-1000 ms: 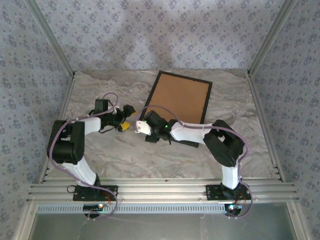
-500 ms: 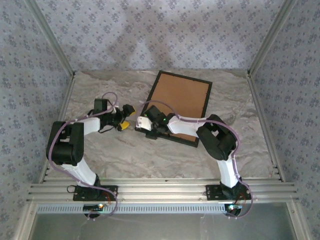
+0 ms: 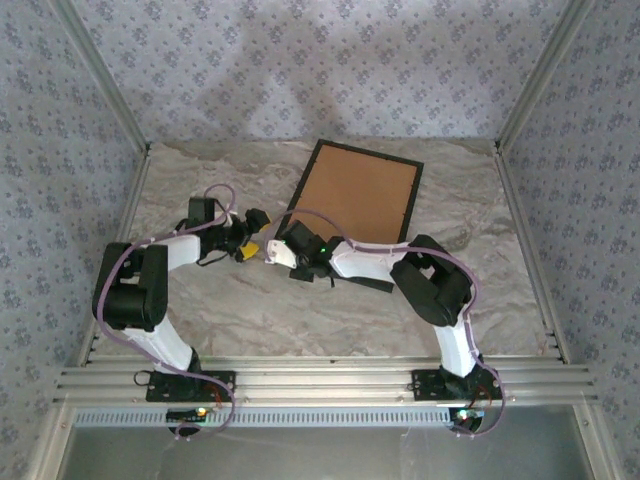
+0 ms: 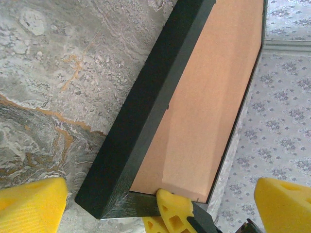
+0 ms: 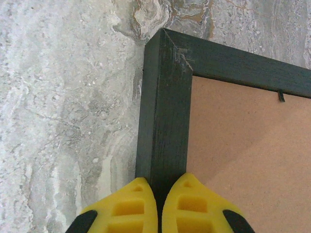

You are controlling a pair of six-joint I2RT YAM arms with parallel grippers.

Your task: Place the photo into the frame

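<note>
The black frame (image 3: 370,153) lies face down on the marble table, and the brown backing board (image 3: 355,200) fills it. The photo is hidden. My right gripper (image 3: 272,248) is shut on the frame's rail at its near-left corner. In the right wrist view its yellow fingers (image 5: 133,206) pinch the black rail (image 5: 163,111), one on the table side and one on the board (image 5: 243,145) side. My left gripper (image 3: 252,236) stands open just left of that corner. Its yellow pads (image 4: 29,204) spread wide on both sides of the frame corner (image 4: 141,111).
The marble tabletop (image 3: 200,180) is walled by patterned panels and aluminium posts (image 3: 100,90). The two grippers nearly touch at the frame corner. In the left wrist view a right finger (image 4: 177,213) shows on the frame's near rail.
My right gripper has lowered slightly and closed on the frame's rail at the corner. The left arm has stayed put.
</note>
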